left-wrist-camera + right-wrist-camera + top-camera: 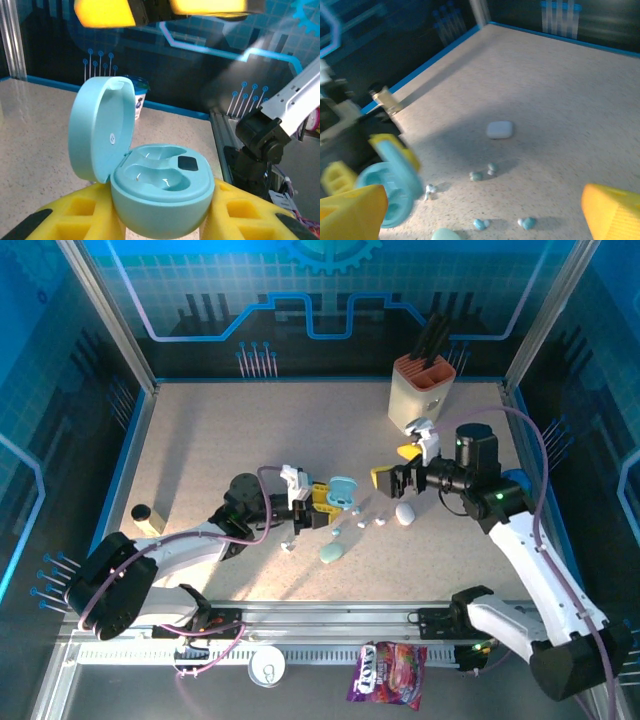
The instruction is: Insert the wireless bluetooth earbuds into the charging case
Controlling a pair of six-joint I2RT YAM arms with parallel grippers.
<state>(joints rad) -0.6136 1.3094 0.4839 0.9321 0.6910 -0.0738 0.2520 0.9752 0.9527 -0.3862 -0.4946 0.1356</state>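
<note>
Now: open charging case in the left claw, earbuds loose on the tabletop

The left claw (322,502) is clenched on the charging case (161,192), one yellow finger (75,217) pressed to each side of its rounded, pale blue-green body. The case's lid (102,127) stands flipped up on the hinge. From the left wrist, both moulded wells in the case look bare.

The earbuds (364,523) lie scattered on the speckled tabletop (220,440), just right of the case and a little to its near side. They are tiny white and pale blue-green pieces, lying apart from one another, and none of them touches the case. One more bud (287,547) lies alone on the near-left side of the case.

The right claw (395,466) hangs released to the right of the case, its yellow fingers (615,215) spread wide with nothing between them.

A closed white case (405,513) rests to the right of the charging case, past the buds, and a closed pale teal case (330,553) lies on its near side. A knife block (425,385) stands well behind and to the right of the charging case.
</note>
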